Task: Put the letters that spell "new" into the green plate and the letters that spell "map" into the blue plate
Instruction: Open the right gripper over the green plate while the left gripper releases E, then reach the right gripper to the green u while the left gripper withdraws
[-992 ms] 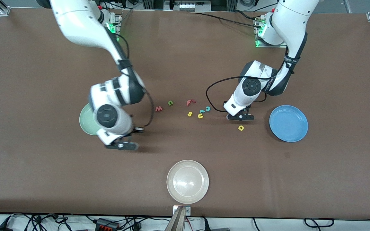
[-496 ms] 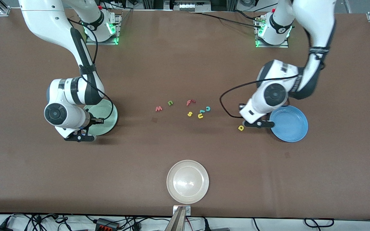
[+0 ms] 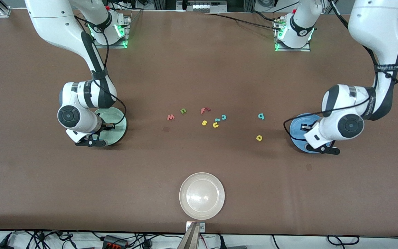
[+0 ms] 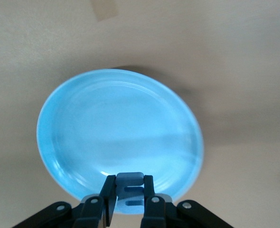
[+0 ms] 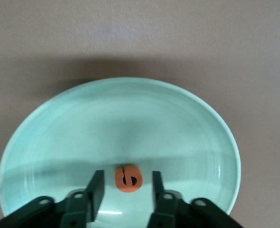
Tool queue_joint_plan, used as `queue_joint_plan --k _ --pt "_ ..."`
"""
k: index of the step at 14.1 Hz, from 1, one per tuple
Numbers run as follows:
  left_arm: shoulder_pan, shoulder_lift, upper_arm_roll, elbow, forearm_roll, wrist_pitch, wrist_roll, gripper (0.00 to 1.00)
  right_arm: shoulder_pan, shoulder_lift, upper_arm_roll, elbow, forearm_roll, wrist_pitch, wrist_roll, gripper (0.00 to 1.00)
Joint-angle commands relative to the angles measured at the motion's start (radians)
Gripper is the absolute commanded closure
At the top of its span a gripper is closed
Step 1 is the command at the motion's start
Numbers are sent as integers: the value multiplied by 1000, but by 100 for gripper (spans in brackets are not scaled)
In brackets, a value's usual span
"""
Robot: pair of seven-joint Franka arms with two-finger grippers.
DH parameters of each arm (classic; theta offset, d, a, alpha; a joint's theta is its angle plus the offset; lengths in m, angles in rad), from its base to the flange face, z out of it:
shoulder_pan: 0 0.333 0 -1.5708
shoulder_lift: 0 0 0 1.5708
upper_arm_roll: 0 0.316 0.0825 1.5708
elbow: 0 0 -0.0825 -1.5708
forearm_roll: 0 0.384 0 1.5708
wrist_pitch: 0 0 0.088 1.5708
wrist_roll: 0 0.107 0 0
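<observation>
My right gripper stands open low over the green plate, which lies at the right arm's end of the table. The orange e is in that plate between the fingers, touching neither. My left gripper is shut on the blue m over the blue plate, seen in the front view under the left wrist. On the table lie the red w, olive n, teal p and yellow a.
A red f, teal c, yellow s and yellow u are clustered mid-table. A beige-white plate sits near the front edge.
Both arms swung outward from the letters to their plates. The right gripper opened and let go of the orange e over the green plate. The left gripper stayed shut on the m.
</observation>
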Motion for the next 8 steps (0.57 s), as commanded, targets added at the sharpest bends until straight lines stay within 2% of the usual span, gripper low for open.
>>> queue_joint_plan --k 1,2,4,6,8 --pt "30 38 -22 -21 18 71 31 80 13 -80 3 9 -9 -43 11 0" --pt "28 39 -22 -26 18 76 31 71 19 -98 16 25 -2 -64 9 0" --pt "34 38 -22 -22 16 70 32 0 58 -112 64 36 12 -49 12 0" --pt "42 20 -25 -19 18 56 31 0 129 -103 100 34 27 29 65 0" --pt "40 -34 -31 1 16 -22 31 0 207 -78 102 34 29 61 153 0"
